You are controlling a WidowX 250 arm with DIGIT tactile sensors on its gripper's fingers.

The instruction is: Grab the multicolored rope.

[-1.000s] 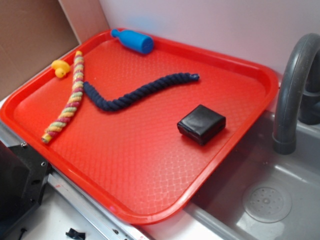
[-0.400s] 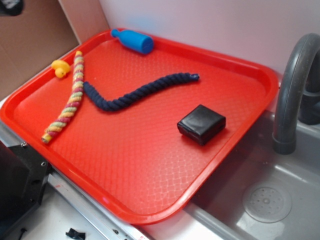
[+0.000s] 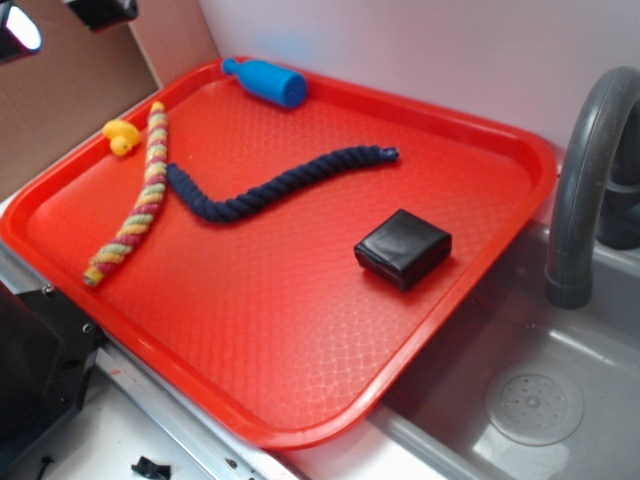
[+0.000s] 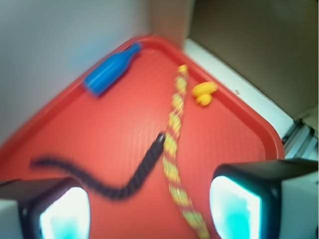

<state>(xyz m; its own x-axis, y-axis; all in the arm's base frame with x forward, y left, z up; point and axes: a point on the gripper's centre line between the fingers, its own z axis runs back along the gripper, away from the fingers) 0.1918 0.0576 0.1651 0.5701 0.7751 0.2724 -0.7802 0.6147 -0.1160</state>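
The multicolored rope [image 3: 134, 203] lies in a gentle curve along the left of the red tray [image 3: 480, 130], touching the navy rope [image 3: 270, 184]. The pincer [image 4: 149, 206] hovers high, spread wide, empty. Best descend over mid-rope, clear of the navy end.

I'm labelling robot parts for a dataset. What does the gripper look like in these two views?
In the wrist view the gripper shows two blocky black fingers with glowing pale cyan-white pads on their inner faces. The picture is blurred, so no markings or cables can be made out. In the exterior view only black pieces with one bright pale patch show at the top left corner.
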